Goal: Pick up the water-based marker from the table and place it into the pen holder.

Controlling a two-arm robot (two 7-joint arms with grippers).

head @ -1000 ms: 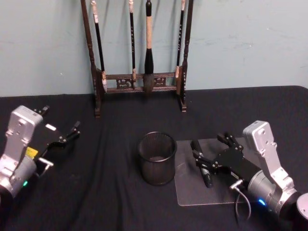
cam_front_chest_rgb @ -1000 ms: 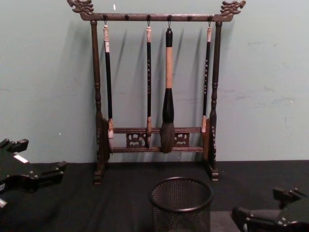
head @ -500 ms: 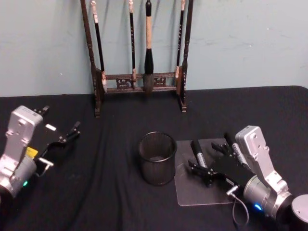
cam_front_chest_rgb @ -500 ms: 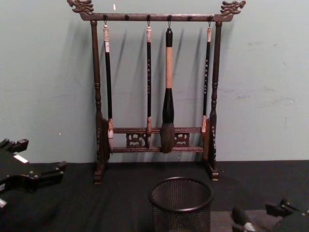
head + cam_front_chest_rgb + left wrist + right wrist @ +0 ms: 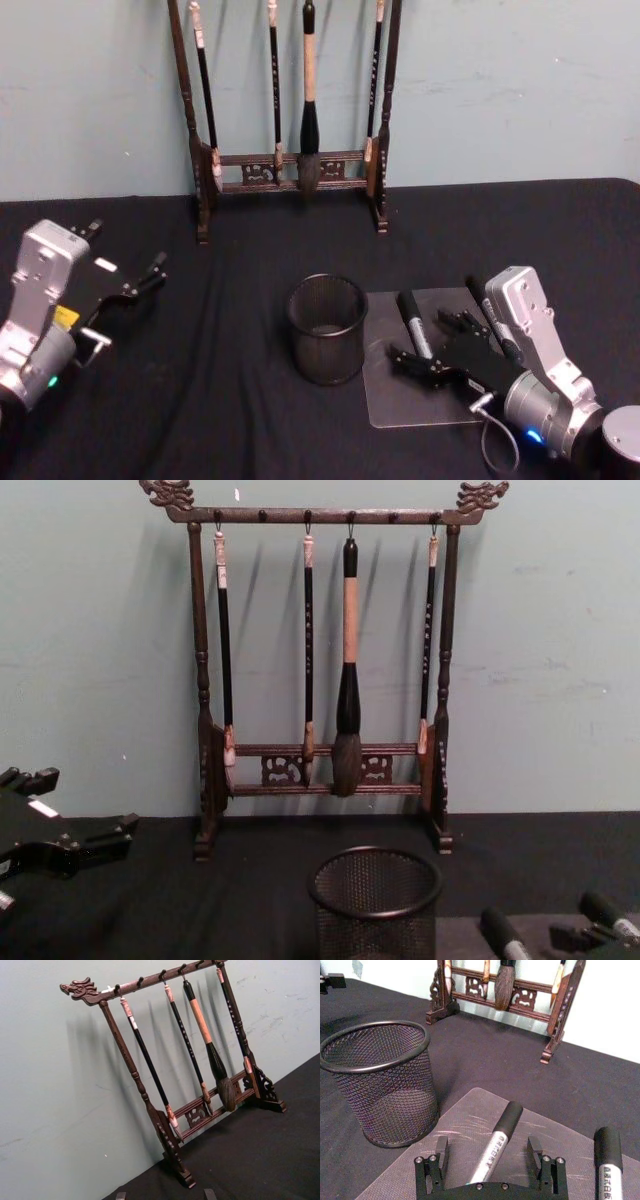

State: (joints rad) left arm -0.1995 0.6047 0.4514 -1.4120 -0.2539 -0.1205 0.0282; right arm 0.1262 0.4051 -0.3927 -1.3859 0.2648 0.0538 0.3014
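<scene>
The water-based marker (image 5: 496,1144), grey with a black cap, lies on a clear mat (image 5: 392,400) right of the pen holder (image 5: 327,343), a small black mesh cup. My right gripper (image 5: 487,1146) is open and low over the mat, one finger on each side of the marker's barrel without closing on it. In the head view the right gripper (image 5: 430,343) sits at the near end of the marker (image 5: 412,322). A second similar marker (image 5: 608,1160) lies further right on the mat. My left gripper (image 5: 120,257) is open and holds nothing, parked at the far left.
A tall dark wooden brush rack (image 5: 290,110) with several hanging brushes stands against the back wall behind the cup. The black cloth (image 5: 230,400) between the left arm and the cup is bare. In the chest view the cup (image 5: 375,900) is left of both markers' caps (image 5: 498,927).
My right gripper has drawn back toward me and lower over the mat, dropping out of the chest view and uncovering the marker caps. The left arm has not moved.
</scene>
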